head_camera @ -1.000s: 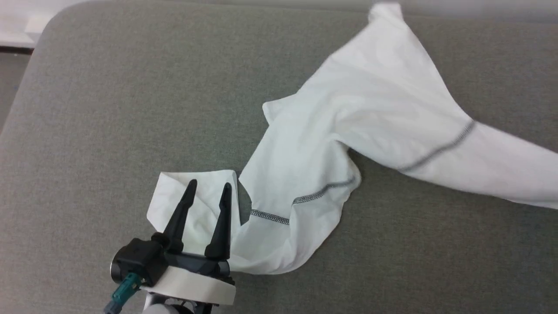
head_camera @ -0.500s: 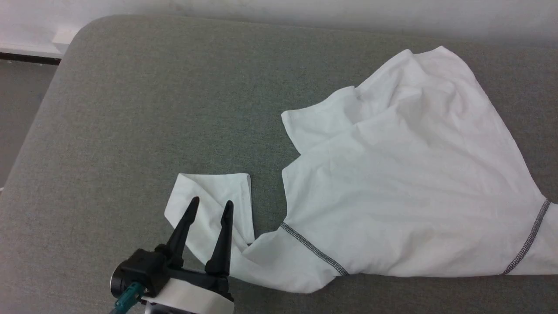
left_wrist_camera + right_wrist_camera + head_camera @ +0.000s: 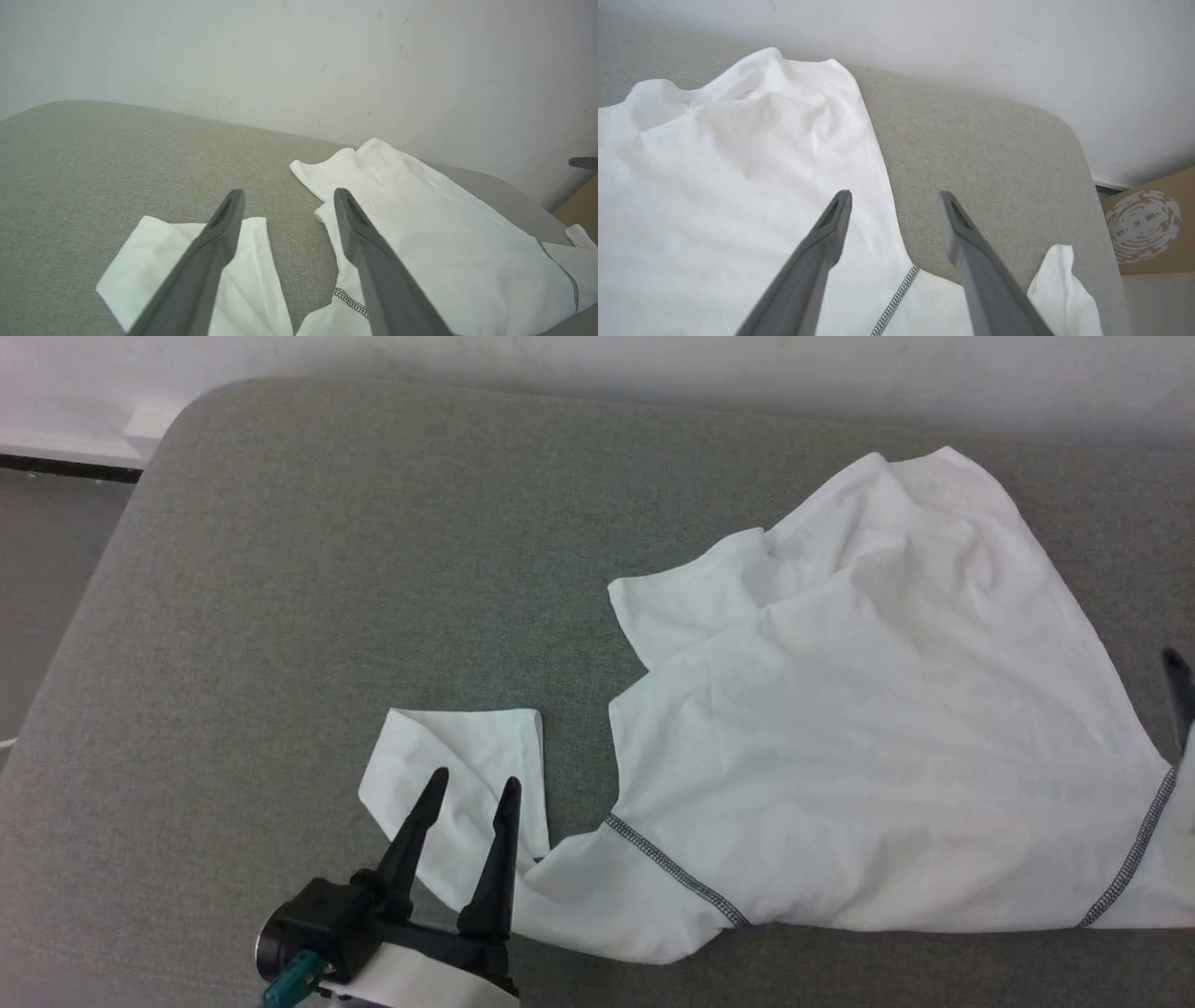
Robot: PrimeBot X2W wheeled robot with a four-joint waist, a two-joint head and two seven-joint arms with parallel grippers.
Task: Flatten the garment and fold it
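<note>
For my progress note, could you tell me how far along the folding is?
Done: shirt lies roughly spread on the grey pad. In hand: nothing; left claw and right claw are open. To do: smoothing the wrinkled top and sleeve, then every fold.

Left of the left gripper [image 3: 475, 778] and ahead of it, the grey pad [image 3: 308, 579] lies bare. On its right, the garment [image 3: 840, 756] covers the way. A wall [image 3: 280, 56] stands beyond.

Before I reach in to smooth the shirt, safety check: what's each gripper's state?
Left gripper: open above the garment, holding nothing.
Right gripper: open over the garment's edge, holding nothing.
</note>
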